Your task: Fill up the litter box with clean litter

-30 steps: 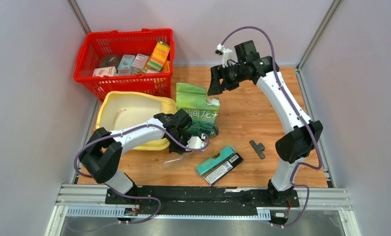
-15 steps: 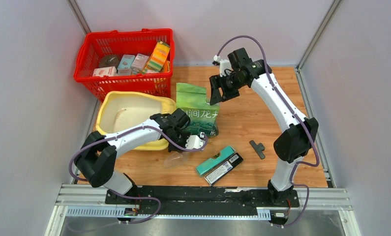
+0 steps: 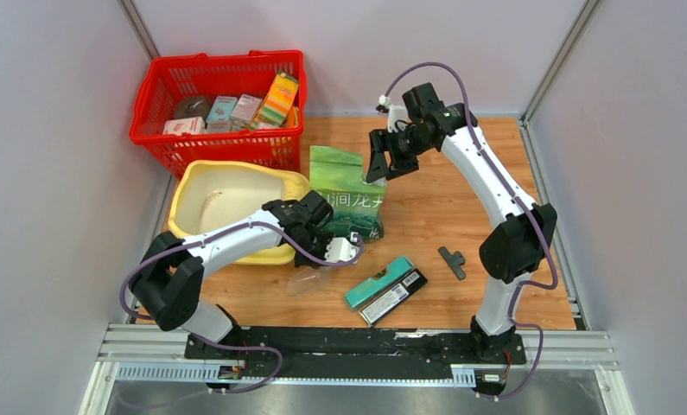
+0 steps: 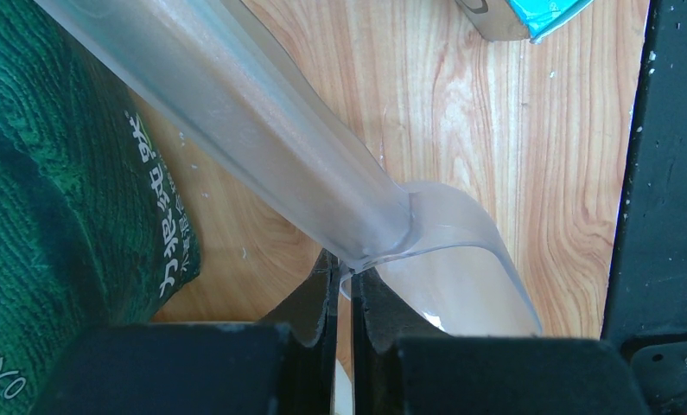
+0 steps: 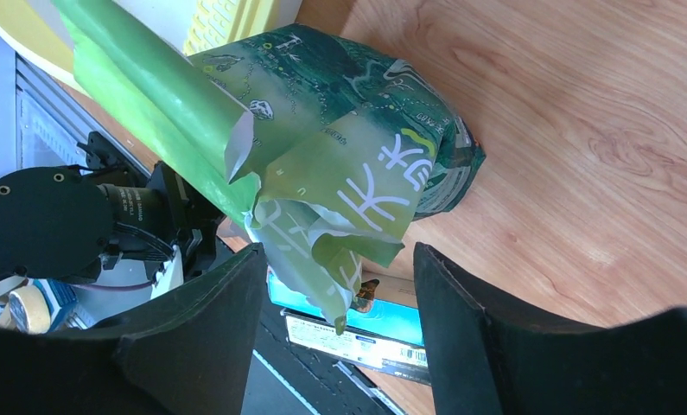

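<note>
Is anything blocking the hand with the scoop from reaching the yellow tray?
Nothing visible. The left gripper, shut on the scoop, sits right at the litter box's near right corner. The green bag stands beside the box, not between them.

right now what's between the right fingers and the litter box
the green bag stands between them, seen from the top view: litter box at its left, the open right fingers by its torn top

Low-bent left arm [image 3: 227, 238] with elbow out to the left, left claw [image 4: 341, 264] aimed down, fingers pinched together on the thin rim of a translucent scoop [image 4: 322, 181], right arm [image 3: 495, 186] arched high, reaching forward and left, right claw [image 5: 335, 259] tilted downward, fingers spread wide
</note>
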